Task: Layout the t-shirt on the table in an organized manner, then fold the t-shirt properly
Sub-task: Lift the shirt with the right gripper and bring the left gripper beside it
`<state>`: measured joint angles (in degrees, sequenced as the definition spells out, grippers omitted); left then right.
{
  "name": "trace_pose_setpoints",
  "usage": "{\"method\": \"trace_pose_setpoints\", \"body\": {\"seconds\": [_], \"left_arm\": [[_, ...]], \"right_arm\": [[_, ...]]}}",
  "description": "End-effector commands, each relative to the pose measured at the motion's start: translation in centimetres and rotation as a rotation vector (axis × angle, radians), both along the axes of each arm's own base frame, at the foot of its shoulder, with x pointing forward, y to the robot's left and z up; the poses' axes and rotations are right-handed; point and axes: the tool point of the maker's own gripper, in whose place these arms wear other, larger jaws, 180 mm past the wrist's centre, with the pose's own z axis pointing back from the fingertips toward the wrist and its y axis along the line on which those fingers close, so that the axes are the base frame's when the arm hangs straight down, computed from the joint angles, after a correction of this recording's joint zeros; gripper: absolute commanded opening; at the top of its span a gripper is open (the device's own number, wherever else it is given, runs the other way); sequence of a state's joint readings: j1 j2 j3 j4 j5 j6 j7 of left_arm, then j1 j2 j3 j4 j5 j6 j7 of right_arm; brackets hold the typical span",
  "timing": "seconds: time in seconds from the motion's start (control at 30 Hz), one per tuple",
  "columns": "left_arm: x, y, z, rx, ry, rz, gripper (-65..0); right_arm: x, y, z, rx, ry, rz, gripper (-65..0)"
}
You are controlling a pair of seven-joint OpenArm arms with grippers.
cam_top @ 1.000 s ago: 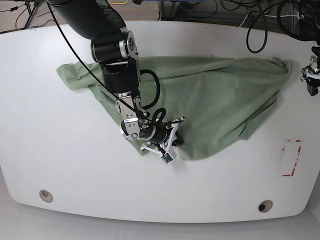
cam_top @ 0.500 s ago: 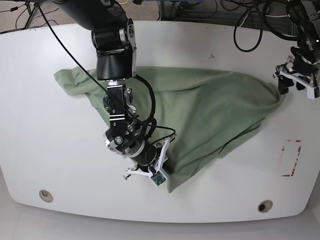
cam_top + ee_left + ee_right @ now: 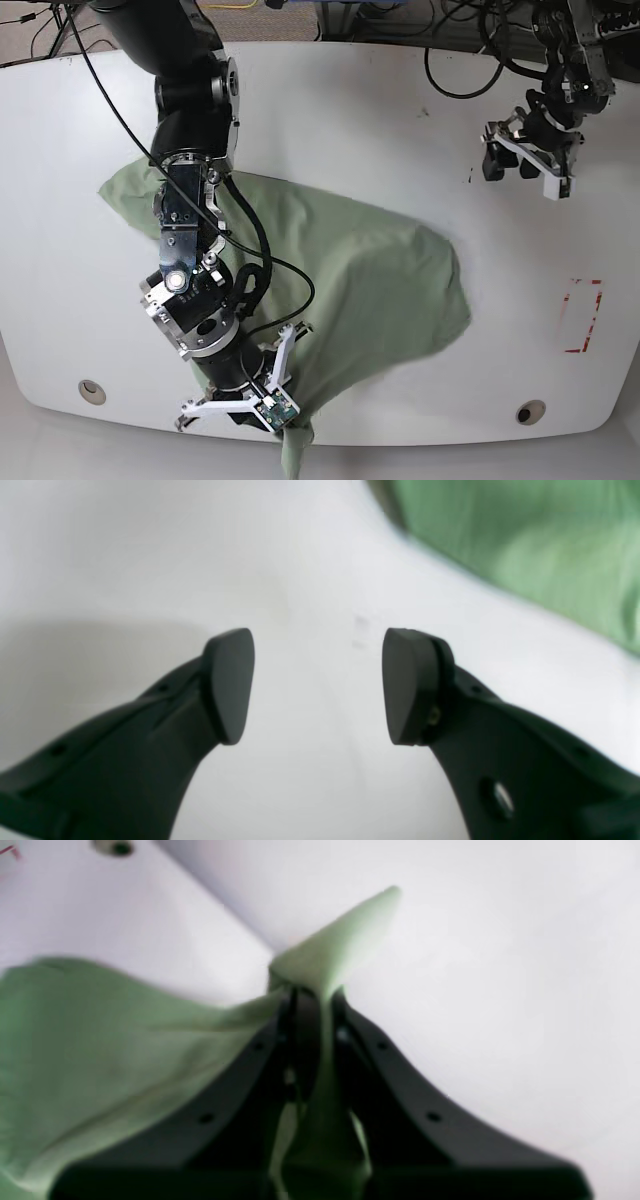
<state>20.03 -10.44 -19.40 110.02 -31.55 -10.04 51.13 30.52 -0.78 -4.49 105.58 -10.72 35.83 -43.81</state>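
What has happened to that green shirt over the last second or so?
The right gripper, its fingers shut on the sage-green knit t-shirt, lifted it up and toward the near edge of the white table; a corner now hangs over that edge. The shirt's far-right end slid away from the left gripper, which moved inward and is open and empty. The red-outlined mark stayed put.

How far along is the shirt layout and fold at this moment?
Nothing is finished: the t-shirt lies rumpled, unfolded. In hand: the right gripper pinches a corner above the table front edge, while the left gripper hangs open, empty. Spreading flat and every fold remain.
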Motion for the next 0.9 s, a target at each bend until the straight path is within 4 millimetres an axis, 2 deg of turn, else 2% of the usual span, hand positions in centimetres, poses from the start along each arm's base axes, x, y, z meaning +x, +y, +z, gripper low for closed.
{"method": "trace_pose_setpoints", "body": {"seconds": [0.0,0.2,0.43,0.73,0.87], "left_arm": [[1.8,-1.1,1.7,-0.012,-0.078,-0.029,-26.9],[3.1,-5.8,2.0,-0.085,-0.102,-0.109,-26.9],[4.7,-10.7,2.0,-0.170,-0.111,-0.188,-26.9],[7.0,-16.4,-0.7,-0.279,-0.034,-0.261,-26.9],[8.3,-18.8,-0.8,-0.308,-0.058,-0.293,-26.9]], "right_arm": [[-0.8,0.4,4.4,-0.008,-0.133,0.027,-65.0],[-2.3,0.6,8.6,-0.047,-0.250,0.025,-65.0],[-2.5,0.5,11.6,-0.051,-0.319,0.018,-65.0],[-2.7,0.3,16.4,-0.063,-0.434,0.011,-65.0],[-3.2,1.4,18.2,-0.088,-0.485,0.040,-65.0]]}}
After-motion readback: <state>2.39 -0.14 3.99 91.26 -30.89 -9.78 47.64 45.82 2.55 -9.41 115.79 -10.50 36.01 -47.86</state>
